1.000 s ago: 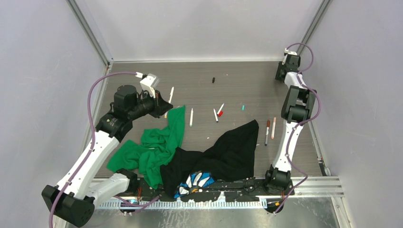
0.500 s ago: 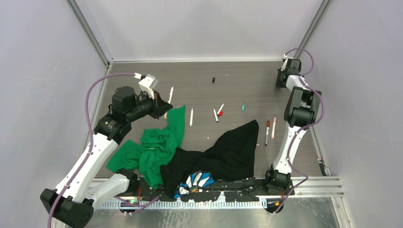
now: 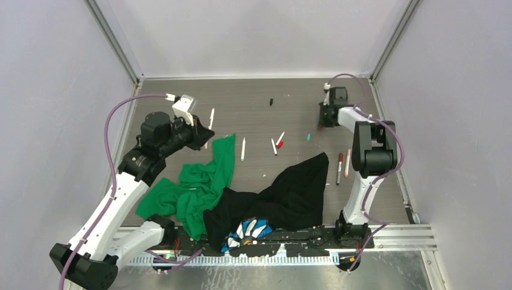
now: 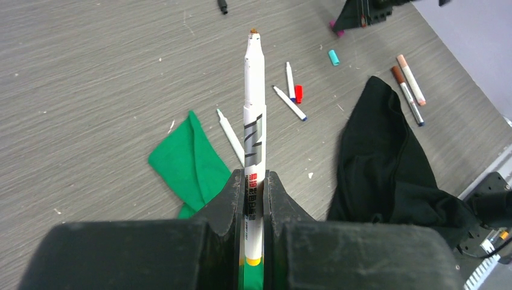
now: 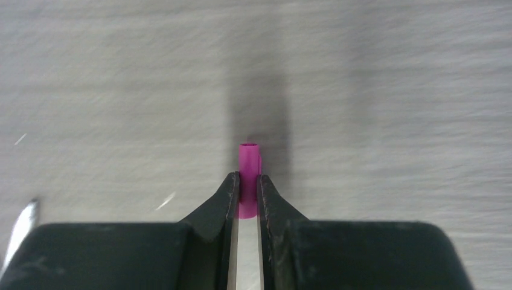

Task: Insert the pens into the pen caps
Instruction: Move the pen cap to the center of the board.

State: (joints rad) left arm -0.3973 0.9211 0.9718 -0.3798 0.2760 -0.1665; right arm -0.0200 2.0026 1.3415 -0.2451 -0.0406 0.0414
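My left gripper (image 4: pixel 254 178) is shut on a white pen (image 4: pixel 254 121), which points away from the wrist with its brownish tip bare. In the top view this pen (image 3: pixel 211 118) sticks out of the left gripper (image 3: pixel 202 136) over the table's left side. My right gripper (image 5: pixel 247 181) is shut on a magenta pen cap (image 5: pixel 248 163), its open end facing away. This right gripper (image 3: pixel 326 121) hangs over the far right of the table. Loose pens (image 3: pixel 243 148) (image 3: pixel 274 146), a red cap (image 3: pixel 279 144), a teal cap (image 3: pixel 308 137) and a black cap (image 3: pixel 272 101) lie mid-table.
A green cloth (image 3: pixel 199 187) and a black cloth (image 3: pixel 290 193) lie crumpled near the front, with a blue-and-white cloth (image 3: pixel 250 229) under them. A brown-capped pen (image 3: pixel 339 167) and a pink-capped pen (image 3: pixel 347 162) lie at the right. Grey walls enclose three sides.
The right arm has swung from the far right corner leftward toward the middle, its jaws having closed on the magenta cap. The left gripper with its pen has shifted slightly left.
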